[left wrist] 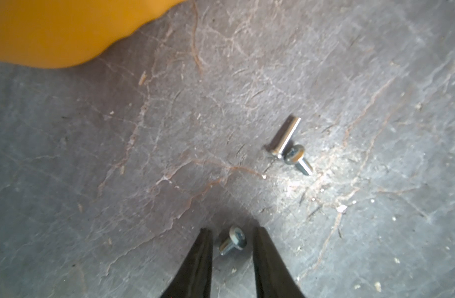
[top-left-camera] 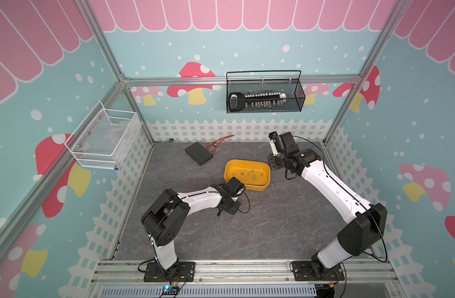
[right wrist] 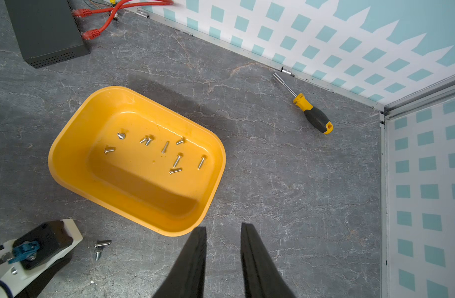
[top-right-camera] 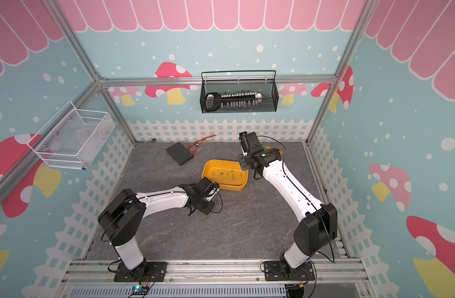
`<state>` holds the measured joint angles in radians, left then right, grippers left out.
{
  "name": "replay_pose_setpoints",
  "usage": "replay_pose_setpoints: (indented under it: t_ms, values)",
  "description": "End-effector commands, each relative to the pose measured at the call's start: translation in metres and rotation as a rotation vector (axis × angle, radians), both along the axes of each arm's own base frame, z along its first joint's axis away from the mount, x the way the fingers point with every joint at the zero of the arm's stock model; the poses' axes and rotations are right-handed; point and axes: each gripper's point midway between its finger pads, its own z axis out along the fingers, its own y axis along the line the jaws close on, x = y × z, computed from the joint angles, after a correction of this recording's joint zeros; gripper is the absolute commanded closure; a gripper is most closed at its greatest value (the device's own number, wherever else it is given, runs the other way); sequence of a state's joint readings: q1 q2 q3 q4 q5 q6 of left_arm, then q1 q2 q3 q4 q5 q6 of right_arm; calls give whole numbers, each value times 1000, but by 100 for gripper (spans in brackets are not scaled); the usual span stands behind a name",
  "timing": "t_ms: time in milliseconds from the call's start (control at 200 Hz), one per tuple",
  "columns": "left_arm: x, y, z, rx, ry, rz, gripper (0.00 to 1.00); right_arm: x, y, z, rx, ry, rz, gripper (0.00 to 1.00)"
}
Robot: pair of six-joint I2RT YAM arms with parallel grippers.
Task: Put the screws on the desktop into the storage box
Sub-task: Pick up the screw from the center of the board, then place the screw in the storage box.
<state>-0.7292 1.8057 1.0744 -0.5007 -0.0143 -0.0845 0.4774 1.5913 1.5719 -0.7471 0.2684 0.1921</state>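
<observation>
Steel screw (left wrist: 233, 241) lies on the desktop (left wrist: 144, 154) between my left gripper's (left wrist: 231, 229) parted jaws, straddled for a pinch. Two more screws (left wrist: 296, 154) lie near. My right gripper (right wrist: 222, 225) hangs parted and empty beside the box (right wrist: 66, 144), likely keeping clear.

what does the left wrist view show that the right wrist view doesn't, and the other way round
Only left wrist: a small silver screw between the open fingers of the left gripper. Only right wrist: silver screws inside the yellow plastic storage box, a yellow-and-black-handled screwdriver, a flat black box with red cables, the open right gripper. Both: the storage box's wall, the grey marbled desktop, two touching screws lying on it.
</observation>
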Motion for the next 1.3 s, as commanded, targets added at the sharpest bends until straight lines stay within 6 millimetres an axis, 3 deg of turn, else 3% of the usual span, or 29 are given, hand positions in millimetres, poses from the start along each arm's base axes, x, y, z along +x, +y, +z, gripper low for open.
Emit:
replay_pose_setpoints:
  t_ms: [0, 490, 715, 906, 1076, 1196, 1291]
  values:
    - [1, -5, -2, 9, 8, -27, 72, 0, 0, 9, 17, -22, 5, 71]
    - [-2, -1, -4, 34, 8, -30, 87, -1, -1, 6, 18, -16, 4, 71]
    - [5, 2, 5, 50, -36, -8, 98, -2, -2, 5, 15, -15, 0, 71]
    - [13, -1, 29, 30, -82, 6, 100, -2, -2, 5, 19, -16, 0, 71]
    - [26, -9, 72, -20, -152, 18, 100, -4, -3, 8, 21, -21, -2, 71]
    - [52, -23, 112, -95, -214, 45, 100, -4, -4, 7, 22, -22, -4, 71]
    - [80, -39, 132, -137, -248, 60, 100, -5, -2, 5, 31, -20, -1, 71]
